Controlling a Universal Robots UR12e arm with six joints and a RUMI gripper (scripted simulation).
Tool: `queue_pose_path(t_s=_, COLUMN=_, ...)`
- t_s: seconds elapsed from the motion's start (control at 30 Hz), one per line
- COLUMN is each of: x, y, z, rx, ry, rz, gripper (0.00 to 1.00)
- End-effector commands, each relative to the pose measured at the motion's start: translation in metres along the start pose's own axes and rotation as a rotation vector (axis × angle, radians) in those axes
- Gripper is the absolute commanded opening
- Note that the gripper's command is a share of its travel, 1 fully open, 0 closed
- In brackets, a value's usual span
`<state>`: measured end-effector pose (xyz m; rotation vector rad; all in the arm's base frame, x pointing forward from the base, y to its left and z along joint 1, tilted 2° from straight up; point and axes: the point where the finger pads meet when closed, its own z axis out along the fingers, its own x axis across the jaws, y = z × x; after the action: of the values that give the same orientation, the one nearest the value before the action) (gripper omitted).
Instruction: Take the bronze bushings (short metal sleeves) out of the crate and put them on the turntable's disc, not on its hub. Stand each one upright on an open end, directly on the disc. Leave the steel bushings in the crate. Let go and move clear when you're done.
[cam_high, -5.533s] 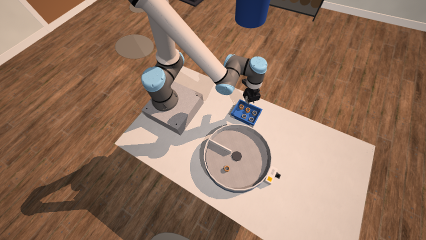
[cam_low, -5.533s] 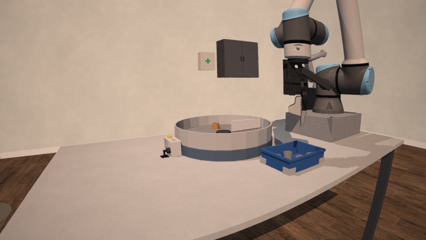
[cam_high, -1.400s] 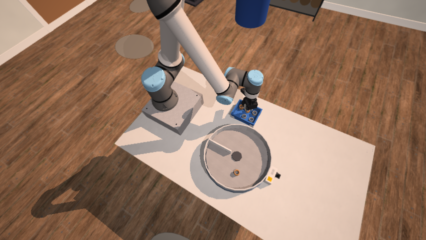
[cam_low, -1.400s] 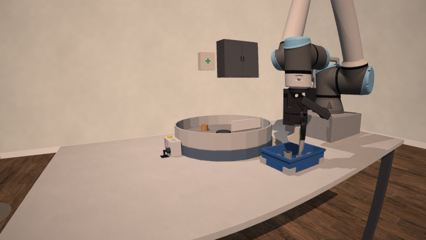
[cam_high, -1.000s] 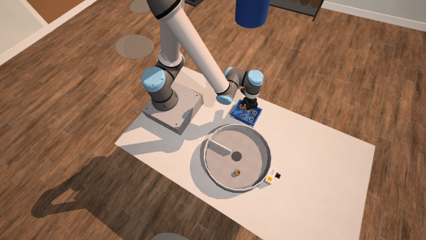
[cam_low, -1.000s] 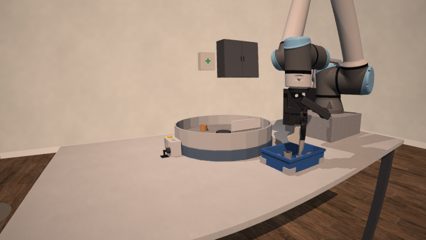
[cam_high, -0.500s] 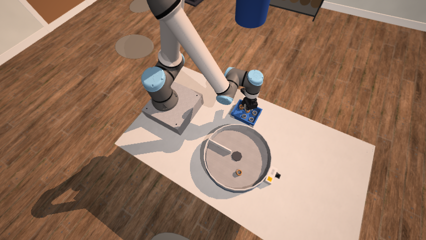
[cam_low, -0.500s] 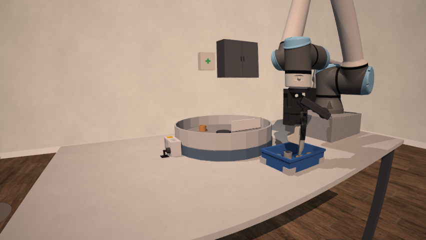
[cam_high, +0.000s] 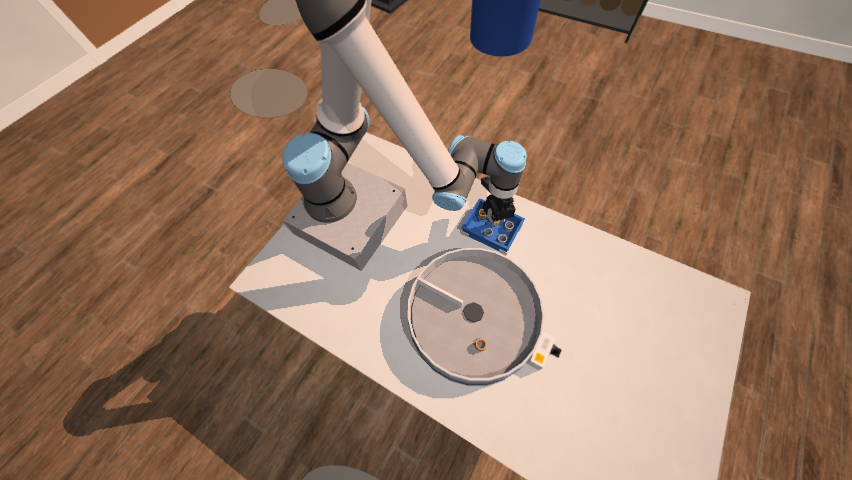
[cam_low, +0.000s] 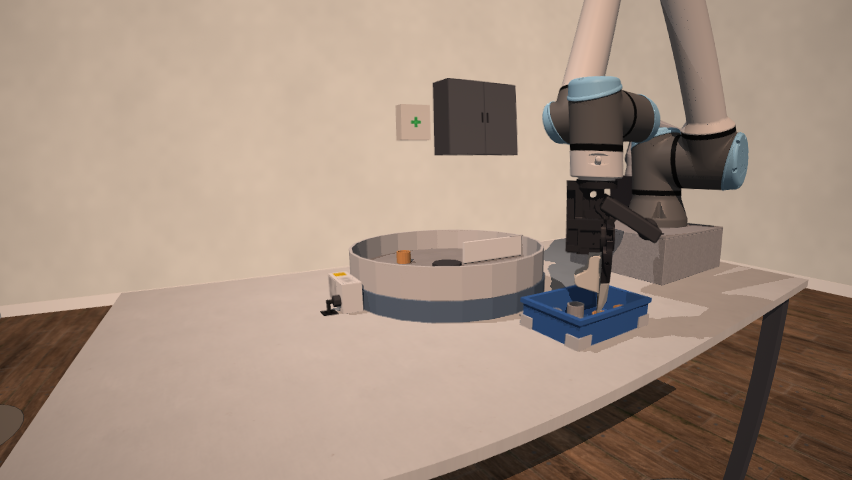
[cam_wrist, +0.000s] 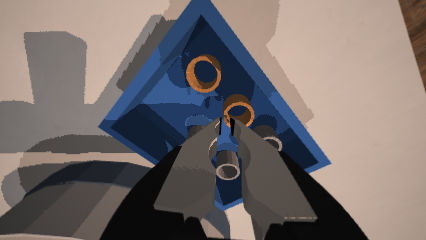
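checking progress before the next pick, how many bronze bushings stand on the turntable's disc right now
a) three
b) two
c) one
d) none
c, a single bronze bushing stands on the turntable's disc, away from the dark hub.

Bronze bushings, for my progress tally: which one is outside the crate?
The one upright on the turntable's disc, off its hub; the other two are in the crate.

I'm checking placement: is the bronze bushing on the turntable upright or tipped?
Upright: the bronze bushing shows its open end from above and straight sides in the exterior view.
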<state>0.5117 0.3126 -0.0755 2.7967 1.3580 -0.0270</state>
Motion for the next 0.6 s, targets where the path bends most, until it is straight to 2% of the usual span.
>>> queue_pose_path(t_s=0.0, x=0.001, y=0.0, z=0.005, rx=-0.001, ry=0.001, rz=0.0, gripper=0.06)
queue_pose_path(t_s=0.27, x=0.001, y=0.0, z=0.017, rx=-0.001, ry=0.001, rz=0.0, gripper=0.06)
queue_pose_path(t_s=0.57, x=0.001, y=0.0, z=0.018, rx=-0.001, ry=0.001, rz=0.0, gripper=0.06)
